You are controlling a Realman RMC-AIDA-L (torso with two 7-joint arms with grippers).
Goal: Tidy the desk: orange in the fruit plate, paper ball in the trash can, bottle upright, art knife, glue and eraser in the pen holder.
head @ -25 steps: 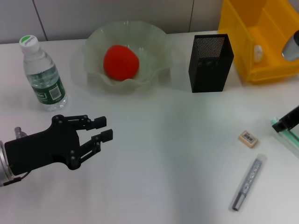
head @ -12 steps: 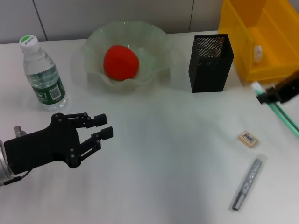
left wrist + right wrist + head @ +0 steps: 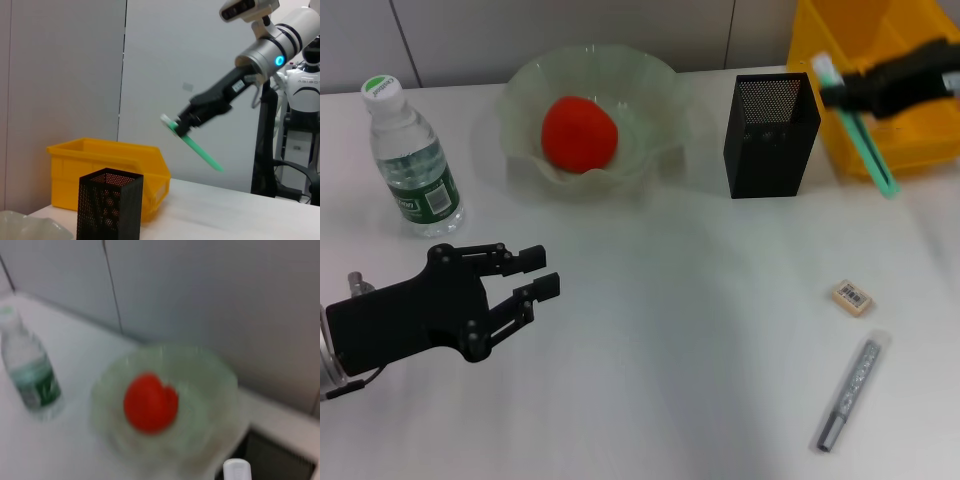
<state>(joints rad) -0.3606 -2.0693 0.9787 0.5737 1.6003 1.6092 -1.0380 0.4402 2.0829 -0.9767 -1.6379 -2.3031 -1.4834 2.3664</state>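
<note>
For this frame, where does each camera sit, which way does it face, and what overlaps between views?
Head view: high, facing forward and down at the desk; left pincer low, right pincer carrying a green stick.
Left wrist view: low, facing across the desk at the pen holder, trash can and right pincer.
Right wrist view: aloft, facing the fruit plate, orange, bottle; no arm shows.
All three share the fruit plate.

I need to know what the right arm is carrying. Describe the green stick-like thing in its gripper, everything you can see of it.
The green stick is long, thin and flat, translucent green like plastic, with a white end poking out above the right gripper. The gripper is shut on it near that white end, and nothing else touches it. It hangs tilted in the air, its free green end slanting down. In the head view it is just beside the pen holder, in front of the trash can. The left wrist view shows it raised well above both.
</note>
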